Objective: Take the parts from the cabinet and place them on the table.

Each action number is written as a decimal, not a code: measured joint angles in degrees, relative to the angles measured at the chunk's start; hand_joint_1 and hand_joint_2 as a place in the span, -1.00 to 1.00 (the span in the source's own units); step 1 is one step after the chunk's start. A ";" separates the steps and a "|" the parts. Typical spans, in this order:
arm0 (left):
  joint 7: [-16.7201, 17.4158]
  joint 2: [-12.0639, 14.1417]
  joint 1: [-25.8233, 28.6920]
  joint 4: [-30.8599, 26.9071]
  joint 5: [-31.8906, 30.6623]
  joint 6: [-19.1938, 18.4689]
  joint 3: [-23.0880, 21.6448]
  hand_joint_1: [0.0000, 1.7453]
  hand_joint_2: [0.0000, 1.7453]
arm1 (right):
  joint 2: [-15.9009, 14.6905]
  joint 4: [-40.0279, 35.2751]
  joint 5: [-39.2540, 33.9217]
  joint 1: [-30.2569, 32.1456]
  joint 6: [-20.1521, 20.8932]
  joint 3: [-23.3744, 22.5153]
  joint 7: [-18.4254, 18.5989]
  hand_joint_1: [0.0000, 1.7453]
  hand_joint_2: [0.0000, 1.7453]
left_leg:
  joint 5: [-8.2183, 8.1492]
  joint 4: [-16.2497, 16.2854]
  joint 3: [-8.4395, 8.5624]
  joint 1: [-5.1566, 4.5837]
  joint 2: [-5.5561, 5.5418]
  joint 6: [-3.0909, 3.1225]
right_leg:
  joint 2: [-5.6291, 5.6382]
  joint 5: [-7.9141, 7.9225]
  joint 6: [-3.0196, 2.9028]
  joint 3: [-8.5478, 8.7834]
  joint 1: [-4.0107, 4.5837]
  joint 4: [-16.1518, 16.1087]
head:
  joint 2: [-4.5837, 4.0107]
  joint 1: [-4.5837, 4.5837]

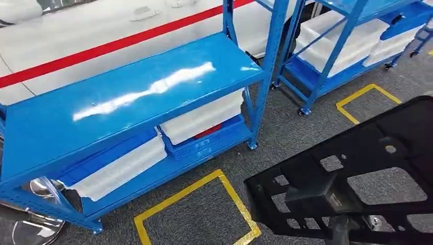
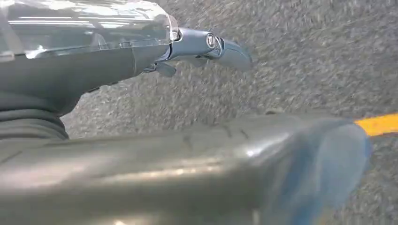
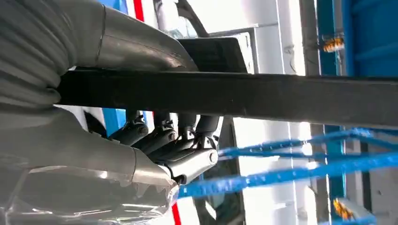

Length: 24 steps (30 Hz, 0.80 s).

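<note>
Floor: grey carpet [image 1: 286, 127] with yellow tape squares [image 1: 196, 204].
Shelving: blue metal rack [image 1: 127, 97] holding white-wrapped bins [image 1: 201, 120].
Part: flat black perforated plastic panel [image 1: 357, 178], beside the rack.
Right hand [image 3: 164, 140]: thumb and fingers clamp the panel's edge.
Left hand [image 2: 197, 49]: over carpet, fingers extended, holding nothing.

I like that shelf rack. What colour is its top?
The shelf top is bright blue and shiny with white glare, best seen in the head view.

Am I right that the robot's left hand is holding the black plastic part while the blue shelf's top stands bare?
Not quite: the right hand holds the black plastic part, as the right wrist view shows. The left hand holds nothing over the floor. The blue shelf is bare on top.
</note>
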 joint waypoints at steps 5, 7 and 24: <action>-0.09 -0.02 0.42 0.20 0.02 -0.07 0.02 -1.00 -1.00 | 0.00 0.46 0.00 -0.08 0.00 0.40 0.00 1.00 1.00 | -5.24 11.25 0.22 -0.85 -2.03 1.82 | 4.44 4.09 -0.71 -5.21 1.39 0.21 | 0.00 0.00; -0.11 -0.02 0.28 0.20 0.02 -0.09 0.02 -1.00 -1.00 | 0.00 0.48 0.00 -0.09 0.00 0.40 0.00 1.00 1.00 | -0.72 2.95 6.44 -1.54 -3.17 3.04 | 6.18 5.62 -0.59 -6.84 1.59 0.25 | -0.02 0.00; -1.68 -0.94 0.81 0.98 0.57 -1.20 1.40 -1.00 -1.00 | -0.28 0.81 0.87 0.98 0.24 0.50 -0.11 1.00 1.00 | 6.08 -5.65 1.00 -1.93 4.29 3.36 | -3.17 -2.35 4.63 4.71 -0.85 1.82 | 0.00 0.09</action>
